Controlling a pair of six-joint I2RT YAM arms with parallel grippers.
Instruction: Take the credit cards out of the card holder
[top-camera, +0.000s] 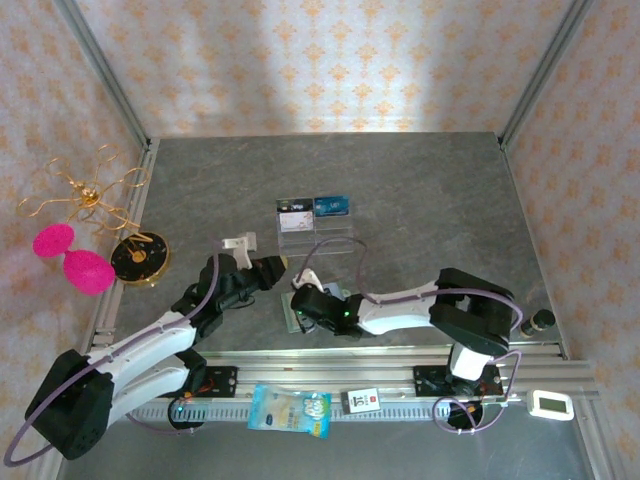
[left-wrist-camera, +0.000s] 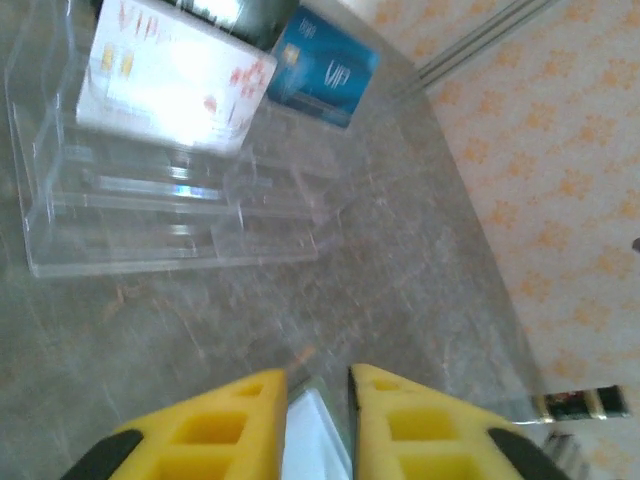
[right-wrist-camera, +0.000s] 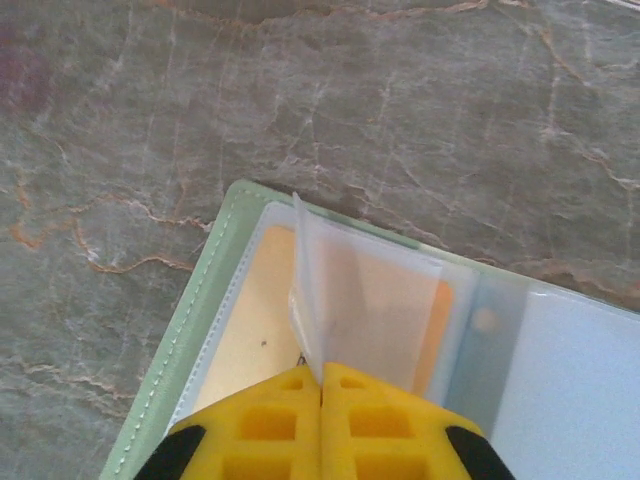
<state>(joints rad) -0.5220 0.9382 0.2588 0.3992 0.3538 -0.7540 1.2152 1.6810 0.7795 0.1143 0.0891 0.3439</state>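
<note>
Card holder: laid open on the table directly under the right gripper, with its green edge seen left of the fingers.
Cards: a tan card is lodged in the clear pocket, just ahead and left of the fingertips. Its long axis cannot be told, as the near end is hidden.
Right gripper: clenched on the pocket flap, which is raised off the card.
Left gripper: fingers are slightly apart with nothing between them. The rack lies ahead.
Nearer arm: the right, judged best placed for the pull.
</note>
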